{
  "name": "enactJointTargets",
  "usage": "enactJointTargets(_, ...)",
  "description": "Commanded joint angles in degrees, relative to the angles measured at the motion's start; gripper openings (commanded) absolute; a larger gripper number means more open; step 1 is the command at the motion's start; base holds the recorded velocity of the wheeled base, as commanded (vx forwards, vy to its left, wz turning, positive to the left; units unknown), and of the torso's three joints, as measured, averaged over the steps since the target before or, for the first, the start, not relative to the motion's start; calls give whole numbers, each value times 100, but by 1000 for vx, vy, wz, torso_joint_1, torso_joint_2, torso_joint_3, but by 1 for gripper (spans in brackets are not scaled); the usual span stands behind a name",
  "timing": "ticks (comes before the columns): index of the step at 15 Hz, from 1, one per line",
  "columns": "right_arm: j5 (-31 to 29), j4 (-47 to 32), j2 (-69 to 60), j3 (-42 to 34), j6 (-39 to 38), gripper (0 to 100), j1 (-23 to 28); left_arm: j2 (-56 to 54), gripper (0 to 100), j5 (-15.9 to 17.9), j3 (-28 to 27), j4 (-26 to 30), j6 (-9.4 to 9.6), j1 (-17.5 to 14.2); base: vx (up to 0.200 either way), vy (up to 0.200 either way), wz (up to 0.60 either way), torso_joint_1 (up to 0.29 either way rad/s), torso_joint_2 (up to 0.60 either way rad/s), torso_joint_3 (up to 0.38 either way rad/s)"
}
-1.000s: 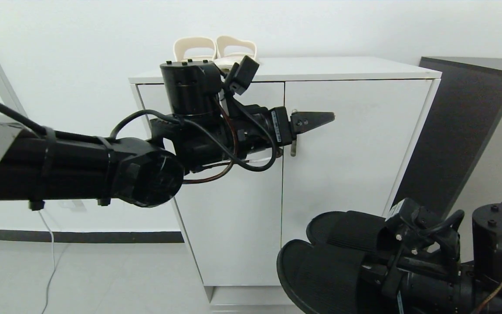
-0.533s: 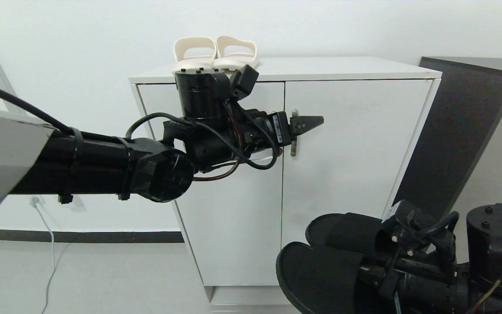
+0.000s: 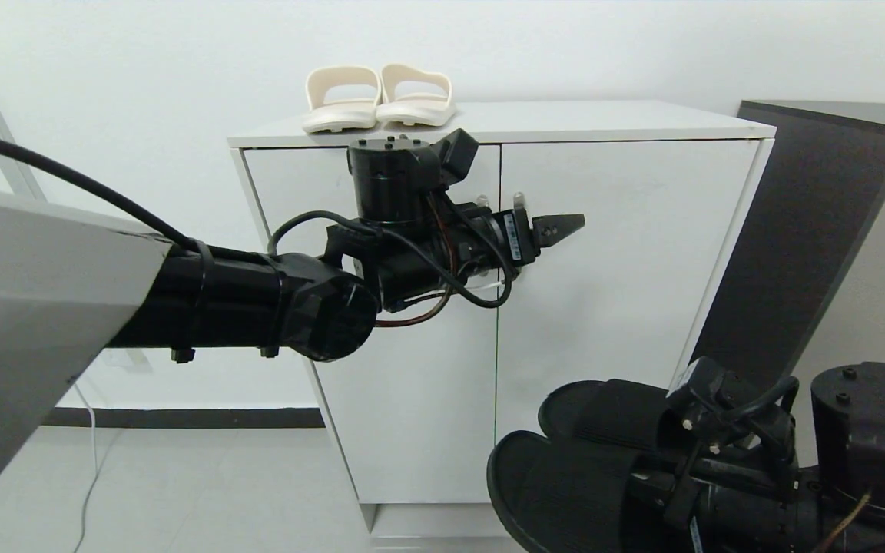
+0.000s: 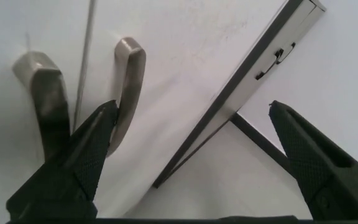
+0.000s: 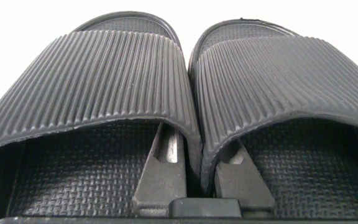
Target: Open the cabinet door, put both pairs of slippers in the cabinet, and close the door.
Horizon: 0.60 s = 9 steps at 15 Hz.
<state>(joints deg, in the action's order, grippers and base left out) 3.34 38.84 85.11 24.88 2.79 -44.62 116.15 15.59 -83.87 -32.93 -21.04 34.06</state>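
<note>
Cabinet (image 3: 627,121) is standing with both doors closed, and I am bringing the left gripper (image 3: 561,225) in on a door handle (image 4: 129,74).

Over the past second the left wrist is dropping slightly at handle height and pushing closer to the door. The cream slippers (image 3: 379,98) on top are now fully exposed and untouched. The jaws are spread wide, one fingertip lying just at the handle beside the centre seam and nothing gripped yet. The right gripper (image 5: 201,186) is waiting low in front of the cabinet, pinching the black slippers (image 3: 588,461) together by their inner walls. I judge the door-opening grasp to be imminent, with both pairs still outside.
</note>
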Motion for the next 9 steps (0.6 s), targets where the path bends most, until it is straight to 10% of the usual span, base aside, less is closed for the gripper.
enactJointTargets(1, 18, 1, 14, -54, 2, 0, -12, 83, 0, -21, -15, 6, 4, -5, 0, 0, 0, 0, 0, 0)
enactJointTargets(9, 53, 1, -4, -159, 20, 0, -21, -400, 0, -30, 486, -21, 4, 92, 0, 0, 0, 0, 0, 0)
